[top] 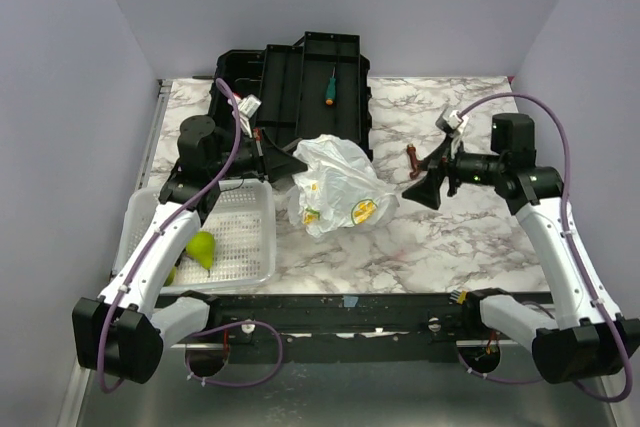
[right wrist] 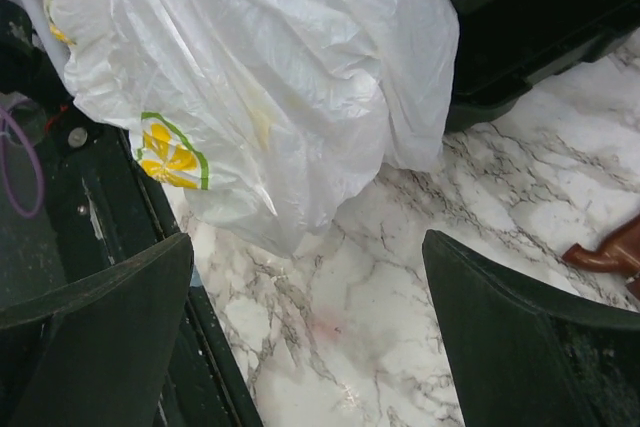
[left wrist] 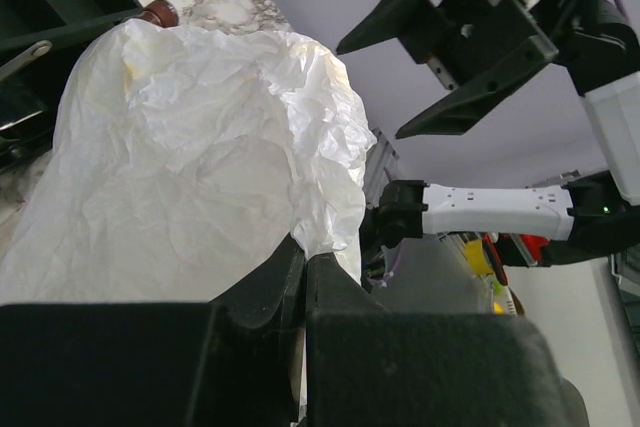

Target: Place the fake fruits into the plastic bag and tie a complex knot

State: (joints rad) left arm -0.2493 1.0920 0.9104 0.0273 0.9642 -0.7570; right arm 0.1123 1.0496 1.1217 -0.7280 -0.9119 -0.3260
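The white plastic bag (top: 335, 185) hangs crumpled over the middle of the marble table, its yellow-green print facing front. My left gripper (top: 290, 161) is shut on the bag's upper left edge; in the left wrist view the fingertips (left wrist: 305, 259) pinch the white film (left wrist: 200, 167). My right gripper (top: 424, 183) is open and empty just right of the bag, with bare table between its fingers (right wrist: 310, 317) and the bag (right wrist: 260, 77) ahead. Two yellow-green fake fruits (top: 201, 247) lie in the white basket. No knot shows. The bag's inside is hidden.
The white perforated basket (top: 240, 237) sits at the front left. A black toolbox (top: 300, 77) stands behind the bag with a green-handled screwdriver (top: 328, 87) in it. A small brown object (top: 412, 159) lies near my right gripper, and also shows in the right wrist view (right wrist: 610, 252).
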